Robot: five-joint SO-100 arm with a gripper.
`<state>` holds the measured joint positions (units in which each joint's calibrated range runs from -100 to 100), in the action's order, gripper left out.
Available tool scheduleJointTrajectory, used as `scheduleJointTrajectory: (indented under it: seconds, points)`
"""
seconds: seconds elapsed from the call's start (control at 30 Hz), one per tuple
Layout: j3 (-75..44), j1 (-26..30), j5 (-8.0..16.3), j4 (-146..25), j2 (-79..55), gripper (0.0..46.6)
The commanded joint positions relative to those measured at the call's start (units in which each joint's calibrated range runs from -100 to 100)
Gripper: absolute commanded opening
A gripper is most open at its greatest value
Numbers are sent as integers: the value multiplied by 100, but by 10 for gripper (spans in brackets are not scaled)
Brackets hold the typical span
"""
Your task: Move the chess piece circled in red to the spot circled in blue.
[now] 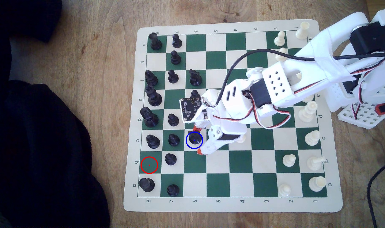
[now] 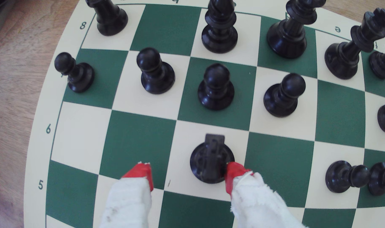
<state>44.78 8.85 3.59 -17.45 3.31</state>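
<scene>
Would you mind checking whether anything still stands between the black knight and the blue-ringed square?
Nothing visible does. The knight stands upright inside the blue ring. The open gripper straddles it, one red fingertip at its base, the other apart.

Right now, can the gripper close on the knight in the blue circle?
Probably yes. The gripper is open astride the knight, one red fingertip touching its base, the other standing apart over the green square. Nearest pawn stands a square away.
</scene>
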Motion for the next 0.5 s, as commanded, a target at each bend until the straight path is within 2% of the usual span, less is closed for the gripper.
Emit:
scheduleJointTrajectory:
  seconds: [0.0,0.47]
  points:
    - [-271,-28,34,-270,891,187]
    - [672,-5,44,-1121,2555,188]
